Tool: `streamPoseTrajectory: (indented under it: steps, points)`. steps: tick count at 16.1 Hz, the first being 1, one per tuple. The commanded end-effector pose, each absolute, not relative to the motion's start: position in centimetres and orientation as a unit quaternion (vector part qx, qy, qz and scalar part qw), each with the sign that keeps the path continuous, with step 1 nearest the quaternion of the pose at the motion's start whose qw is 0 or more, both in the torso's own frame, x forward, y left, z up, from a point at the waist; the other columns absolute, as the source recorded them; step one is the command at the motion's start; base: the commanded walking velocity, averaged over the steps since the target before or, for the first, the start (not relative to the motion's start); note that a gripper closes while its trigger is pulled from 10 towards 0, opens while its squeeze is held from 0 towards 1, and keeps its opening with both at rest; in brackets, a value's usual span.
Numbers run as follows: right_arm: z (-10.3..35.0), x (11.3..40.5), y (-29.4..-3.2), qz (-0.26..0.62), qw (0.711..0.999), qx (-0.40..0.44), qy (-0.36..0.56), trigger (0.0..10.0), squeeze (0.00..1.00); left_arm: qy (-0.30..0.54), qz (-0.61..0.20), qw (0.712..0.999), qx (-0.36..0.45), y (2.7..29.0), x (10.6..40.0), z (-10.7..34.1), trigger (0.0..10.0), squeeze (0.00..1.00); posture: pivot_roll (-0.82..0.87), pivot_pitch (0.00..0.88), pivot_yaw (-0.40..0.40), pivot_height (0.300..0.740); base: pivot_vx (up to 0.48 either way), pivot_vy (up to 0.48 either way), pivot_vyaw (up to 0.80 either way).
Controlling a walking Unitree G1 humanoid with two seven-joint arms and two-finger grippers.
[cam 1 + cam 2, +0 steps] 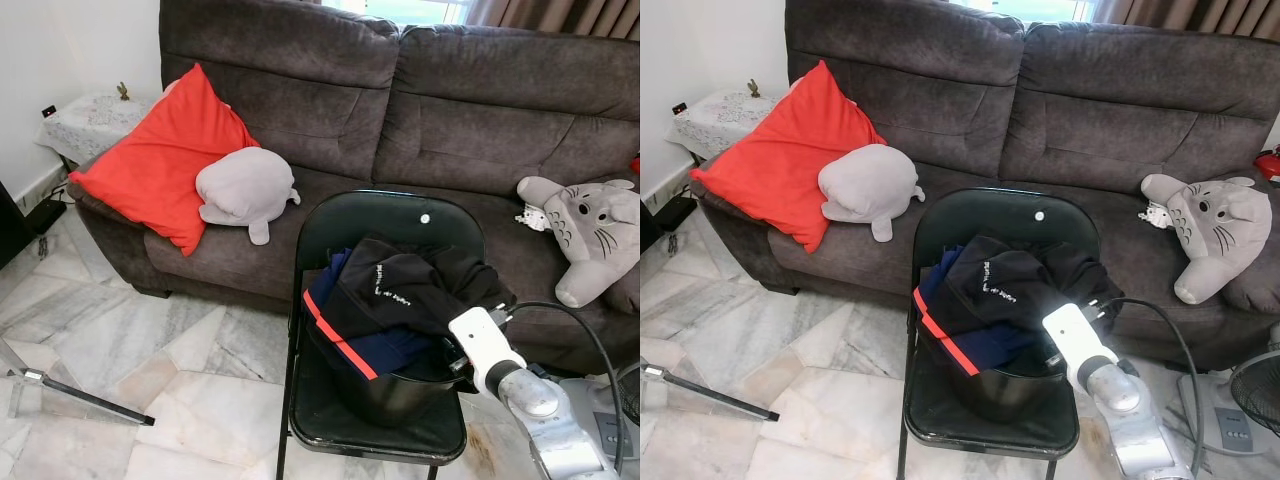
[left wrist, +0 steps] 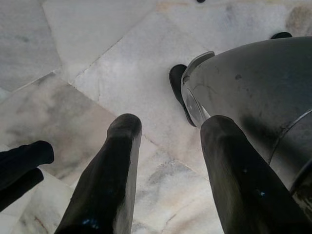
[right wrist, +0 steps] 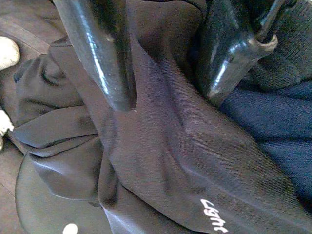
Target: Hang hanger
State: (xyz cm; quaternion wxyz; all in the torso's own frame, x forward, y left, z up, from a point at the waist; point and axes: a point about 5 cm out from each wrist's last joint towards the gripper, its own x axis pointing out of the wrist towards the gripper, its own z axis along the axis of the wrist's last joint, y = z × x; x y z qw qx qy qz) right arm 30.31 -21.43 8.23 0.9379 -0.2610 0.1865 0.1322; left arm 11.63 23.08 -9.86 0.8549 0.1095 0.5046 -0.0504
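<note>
A heap of dark clothes, black and navy with a red stripe, fills a black bucket on a black folding chair. My right arm reaches in from the lower right to the heap's right edge. In the right wrist view my right gripper is open, its two fingers hovering just over a black garment with white lettering. A thin black curved piece sits by one finger; I cannot tell what it is. My left gripper hangs open above the marble floor.
A dark brown sofa stands behind the chair with a red cushion, a grey plush and a grey cat-like plush. A side table is at far left. A thin black rod lies on the floor at left. A fan base stands at right.
</note>
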Motion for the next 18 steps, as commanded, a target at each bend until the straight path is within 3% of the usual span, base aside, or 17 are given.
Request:
streamPoseTrajectory:
  steps: [1, 7, 11, 14, 18]
  points:
    - [8.1, 30.4, -21.3, 0.134, 0.937, -0.262, 0.187, 0.0, 0.0, 0.52, -0.056, 0.845, 0.113, 23.1, 10.9, -10.1, 10.0, 0.0, 0.01, 0.088, -0.043, 0.74, 0.0, 0.0, 0.0]
    - [7.6, 30.0, -20.7, 0.128, 0.935, -0.271, 0.19, 0.0, 0.0, 0.521, -0.059, 0.844, 0.114, 23.1, 10.9, -10.1, 10.0, 0.0, 0.0, 0.09, -0.044, 0.74, 0.0, 0.0, 0.0]
    - [9.2, 29.5, -22.6, -0.001, 0.943, -0.297, 0.151, 0.0, 0.0, 0.521, -0.06, 0.844, 0.114, 23.1, 10.9, -10.1, 10.0, 0.0, 0.0, 0.089, -0.046, 0.74, 0.0, 0.0, 0.0]
    - [10.2, 25.6, -23.2, -0.093, 0.943, -0.297, 0.121, 0.0, 0.0, 0.523, -0.066, 0.842, 0.118, 23.1, 10.9, -10.1, 10.0, 0.0, -0.03, 0.093, -0.037, 0.74, 0.0, 0.0, 0.0]
    - [10.5, 22.2, -25.7, -0.187, 0.92, -0.318, 0.134, 0.0, 0.0, 0.522, -0.07, 0.842, 0.12, 23.1, 11.0, -10.1, 10.0, 0.0, -0.05, 0.088, -0.036, 0.74, 0.0, 0.0, 0.0]
